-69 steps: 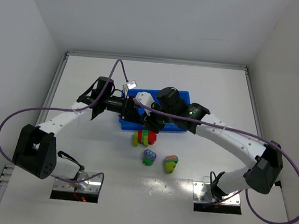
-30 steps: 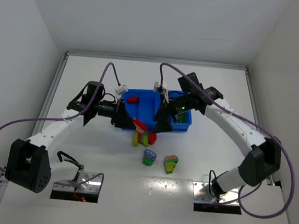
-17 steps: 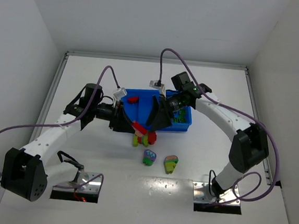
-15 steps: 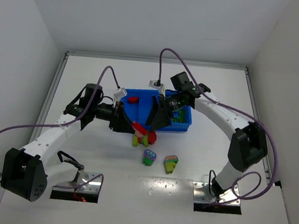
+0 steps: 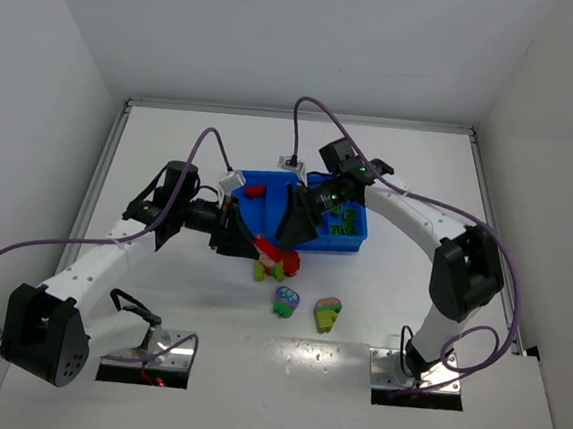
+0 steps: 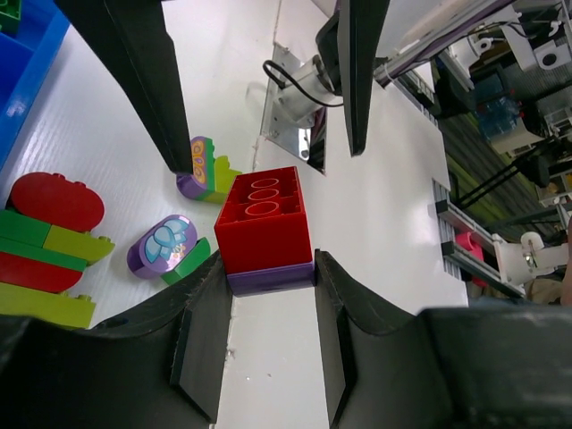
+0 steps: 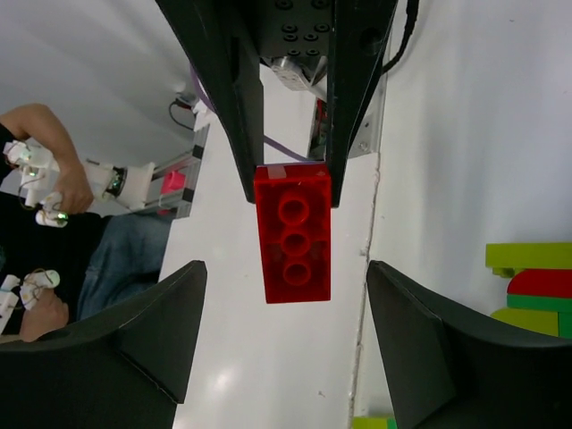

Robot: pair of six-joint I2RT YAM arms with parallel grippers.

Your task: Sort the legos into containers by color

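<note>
My left gripper [image 6: 271, 268] is shut on a red brick [image 6: 265, 213] with a purple plate [image 6: 271, 278] under it, held above the table just in front of the blue tray [image 5: 352, 244]. My right gripper [image 7: 286, 268] faces it head-on and is open. The red brick's [image 7: 293, 234] free end is just beyond the right fingertips [image 7: 152, 344], with wide gaps on both sides. From above, the two grippers meet at the red brick [image 5: 267, 245]. One red brick [image 5: 255, 190] and some green bricks [image 5: 344, 220] lie in the tray.
A red, green and yellow-green cluster [image 5: 277, 264] lies under the grippers. Nearer the arm bases lie a purple-and-green piece [image 5: 286, 300] and a yellow-green piece with a pink top [image 5: 327, 313]. White walls enclose the table.
The right arm has swung left from the tray to face the held red brick, and its jaws have widened. The left arm has barely moved and keeps its grip.
</note>
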